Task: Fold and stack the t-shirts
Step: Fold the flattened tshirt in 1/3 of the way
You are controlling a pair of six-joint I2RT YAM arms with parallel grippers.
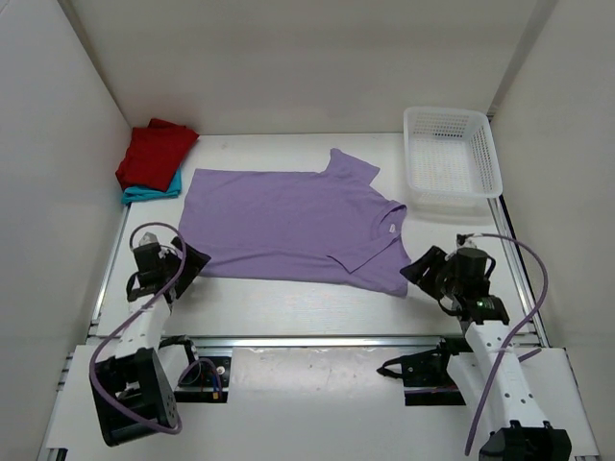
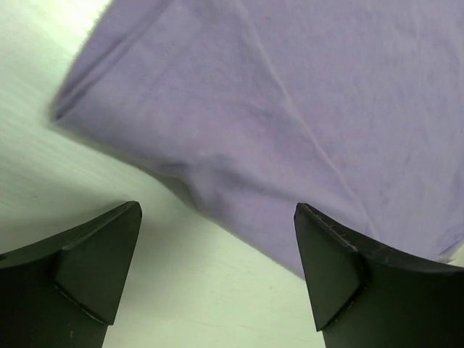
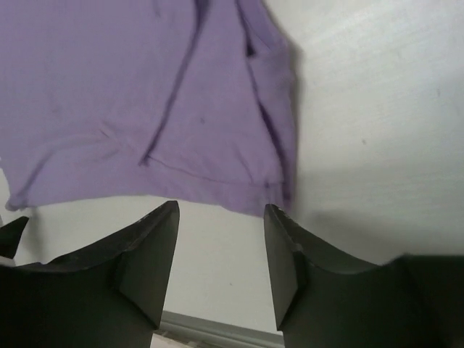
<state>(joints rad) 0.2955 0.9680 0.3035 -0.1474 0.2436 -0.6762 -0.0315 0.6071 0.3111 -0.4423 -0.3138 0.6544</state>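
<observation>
Top view, stack: You have the red shirt (image 1: 156, 152) lying folded on the teal shirt (image 1: 152, 192) in the far left corner of the bench (image 1: 288, 303). Only a teal strip shows at the pile's near edge.
Top view, purple shirt: The purple shirt (image 1: 288, 226) lies spread across the middle of the bench, collar toward the right edge. One sleeve sticks out toward the far edge. The near side by the collar looks turned in over the body.
Top view, basket: The white basket (image 1: 492, 154) sits in the far right corner, apart from every shirt.
Top view, arms: Your left claw (image 1: 183, 261) sits at the shirt's near left corner, your right claw (image 1: 423, 269) at its near right corner.
Left wrist view, claw: The left claw (image 2: 217, 217) has its fingers wide apart with nothing between them. The hem of the purple shirt (image 2: 290, 109) lies flat on the bench just beyond the tips.
Right wrist view, claw: The right claw (image 3: 221, 217) is also parted and empty. The shoulder end of the purple shirt (image 3: 145, 94) lies just ahead of it, with a fold line running across the cloth.
Progress, done: By my reading, two of your three shirts are folded and stacked.
Progress, left: The purple one looks partly folded at most. You have the rest of its folds to make, then the carry onto the red and teal pile.
</observation>
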